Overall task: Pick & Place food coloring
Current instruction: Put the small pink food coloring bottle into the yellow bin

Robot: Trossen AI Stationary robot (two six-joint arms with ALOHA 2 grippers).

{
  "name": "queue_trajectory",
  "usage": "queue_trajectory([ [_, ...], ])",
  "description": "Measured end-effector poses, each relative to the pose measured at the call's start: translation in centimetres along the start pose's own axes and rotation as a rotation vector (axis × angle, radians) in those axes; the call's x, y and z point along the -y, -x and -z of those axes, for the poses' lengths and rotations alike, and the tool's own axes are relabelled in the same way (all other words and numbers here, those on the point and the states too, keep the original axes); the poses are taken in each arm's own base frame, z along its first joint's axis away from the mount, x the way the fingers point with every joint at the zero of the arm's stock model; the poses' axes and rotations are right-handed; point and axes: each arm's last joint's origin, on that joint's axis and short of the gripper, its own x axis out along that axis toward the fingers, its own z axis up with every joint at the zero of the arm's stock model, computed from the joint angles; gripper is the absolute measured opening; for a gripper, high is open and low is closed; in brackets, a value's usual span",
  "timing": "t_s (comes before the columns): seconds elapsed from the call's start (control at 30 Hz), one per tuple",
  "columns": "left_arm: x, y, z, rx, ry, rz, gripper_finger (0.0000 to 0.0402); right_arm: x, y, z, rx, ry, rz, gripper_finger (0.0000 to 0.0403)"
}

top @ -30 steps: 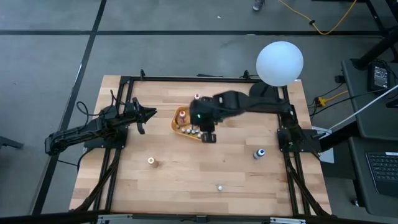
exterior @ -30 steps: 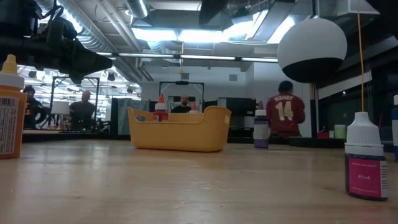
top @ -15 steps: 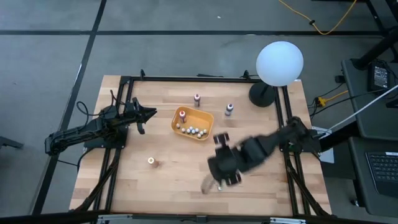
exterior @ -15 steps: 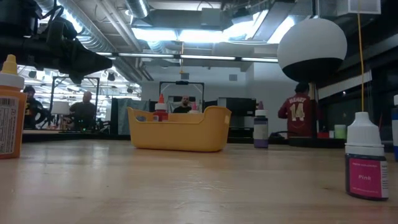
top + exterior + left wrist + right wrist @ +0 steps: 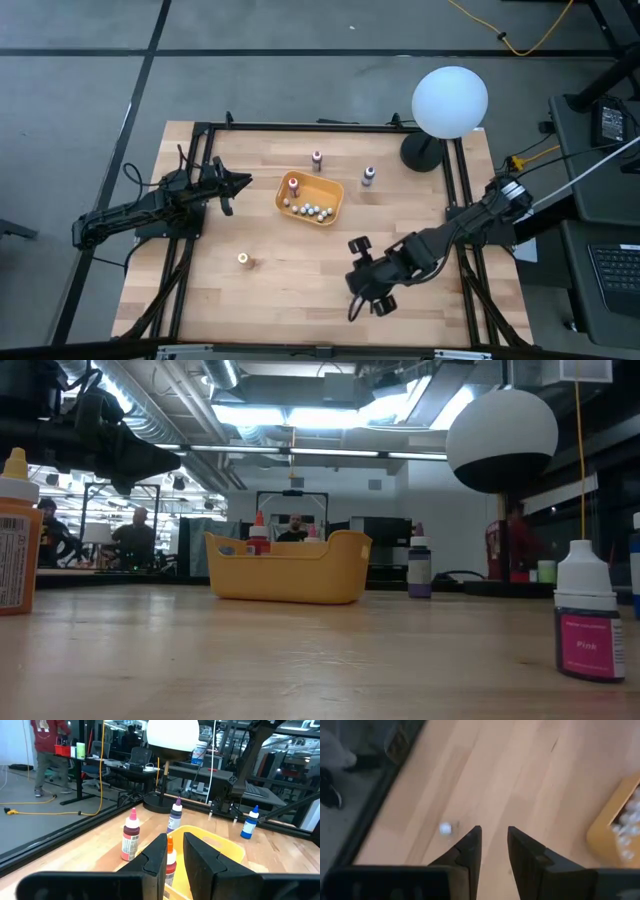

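The orange tray (image 5: 311,199) stands mid-table and holds several tiny dropper bottles. Loose bottles stand upright on the wood: a maroon one (image 5: 317,158), a purple one (image 5: 368,176), an orange one (image 5: 243,259) and a white-capped pink one (image 5: 588,622). My right gripper (image 5: 358,300) is open near the table's front edge, pointing down. In the right wrist view the pink bottle's white cap (image 5: 445,827) stands just beside the gripper's fingers (image 5: 468,848), apart from them. My left gripper (image 5: 236,183) is open and empty at the table's left, level with the tray.
A white globe lamp (image 5: 449,101) stands at the back right corner. A black frame (image 5: 300,126) runs round the table's edges. A blue bottle (image 5: 249,823) stands right of the tray. Bare wood lies along the front, between the orange bottle and my right gripper.
My right arm has swung from over the orange tray toward the table's near edge, and its gripper now hangs over the front of the table by the pink bottle. The bottles and the tray have stayed where they were.
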Motion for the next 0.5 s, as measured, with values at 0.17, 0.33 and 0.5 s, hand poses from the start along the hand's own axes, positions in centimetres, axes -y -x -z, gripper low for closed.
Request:
queue_trajectory([
  [0.17, 0.0, 0.0, 0.0, 0.000, 0.000, 0.000, 0.0061, -0.4, -2.3, 2.2, -0.045, -0.002, -0.109, 0.0100],
  [0.33, 0.0, 0.0, 0.0, 0.000, 0.000, 0.000, 0.0057, -0.8, -3.8, 3.0, -0.039, -0.056, -0.182, 0.0150],
  [0.5, 0.0, 0.0, 0.0, 0.000, 0.000, 0.000, 0.0059, -1.0, -4.6, 3.0, -0.040, -0.111, -0.151, 0.0216],
])
